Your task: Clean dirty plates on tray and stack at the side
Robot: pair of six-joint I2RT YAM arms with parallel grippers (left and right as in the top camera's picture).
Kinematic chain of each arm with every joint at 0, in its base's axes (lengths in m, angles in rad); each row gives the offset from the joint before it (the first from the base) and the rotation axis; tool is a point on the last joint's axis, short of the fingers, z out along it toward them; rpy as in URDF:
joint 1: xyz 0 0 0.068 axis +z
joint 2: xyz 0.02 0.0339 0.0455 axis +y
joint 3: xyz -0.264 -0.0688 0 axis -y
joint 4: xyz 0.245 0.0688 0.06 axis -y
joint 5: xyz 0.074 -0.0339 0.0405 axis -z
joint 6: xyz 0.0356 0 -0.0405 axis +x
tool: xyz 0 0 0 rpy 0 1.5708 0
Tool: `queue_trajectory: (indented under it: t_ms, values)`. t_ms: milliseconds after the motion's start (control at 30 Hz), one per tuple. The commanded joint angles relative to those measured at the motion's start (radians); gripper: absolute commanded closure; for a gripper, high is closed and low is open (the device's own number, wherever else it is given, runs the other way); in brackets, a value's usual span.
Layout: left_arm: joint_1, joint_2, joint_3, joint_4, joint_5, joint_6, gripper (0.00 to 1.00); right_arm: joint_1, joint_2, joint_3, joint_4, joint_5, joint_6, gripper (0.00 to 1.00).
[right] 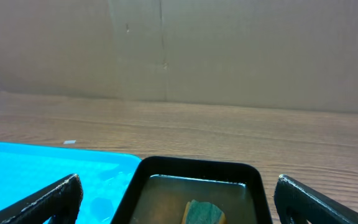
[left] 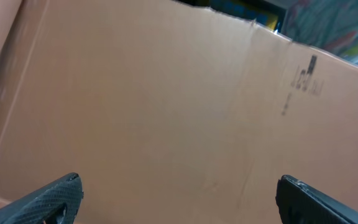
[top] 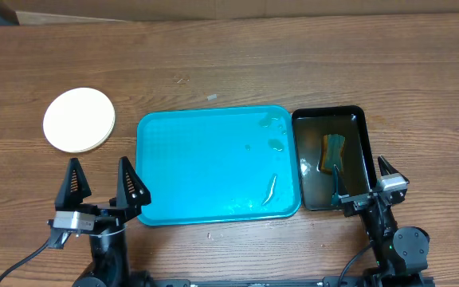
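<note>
1. Just off the tray's near-left corner: left gripper, fingers spread wide, holding nothing, moving high over bare table.
2. Just off the tub's near-right corner: right gripper, released and wide too, nothing between the fingers, tips reaching over the tub's near end.
3. On the tray itself: no plates at all, only a few water drops and a wet streak toward its right half. Judged as cleared.
4. Touching or just beside the tray's right edge: black tub with murky water and a sponge lying in it, not in either gripper.
5. Well left of the tray, beyond its far-left corner: plates in one neat pile on the table, top one pale and looking smear-free. Cannot tell the count from above; layered rim hints at more than one.
6. Far past the tray in both wrist views: plain cardboard wall, nothing task-related.
7. Judgement: cleaning and stacking look done, nothing visible left to wash; at most, confirm pile count and retire arms.
</note>
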Motion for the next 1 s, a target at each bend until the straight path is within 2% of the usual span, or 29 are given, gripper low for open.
queue_trajectory:
  t_ms: [0, 267, 400, 567, 633, 700, 967]
  values:
    - [-0.006, -0.016, -0.046, 0.005, -0.015, -0.014, 0.00, -0.003, -0.010, -0.010, 0.003, 0.013, -0.003, 0.00]
    - [-0.006, -0.016, -0.118, -0.052, -0.016, -0.014, 0.00, -0.003, -0.010, -0.010, 0.003, 0.013, -0.003, 0.00]
    - [-0.006, -0.016, -0.117, -0.212, -0.020, -0.002, 0.00, -0.003, -0.010, -0.010, 0.003, 0.013, -0.003, 0.00]
    - [-0.006, -0.016, -0.117, -0.455, -0.027, 0.102, 0.00, -0.003, -0.010, -0.010, 0.003, 0.013, -0.003, 0.00]
    - [-0.006, -0.016, -0.117, -0.463, -0.014, 0.204, 0.00, -0.003, -0.010, -0.010, 0.003, 0.013, -0.003, 0.00]
    - [-0.006, -0.016, -0.117, -0.465, -0.015, 0.242, 0.00, -0.003, -0.010, -0.010, 0.003, 0.013, -0.003, 0.00]
    - [-0.006, -0.016, -0.117, -0.465, -0.015, 0.241, 0.00, -0.003, -0.010, -0.010, 0.003, 0.013, -0.003, 0.00]
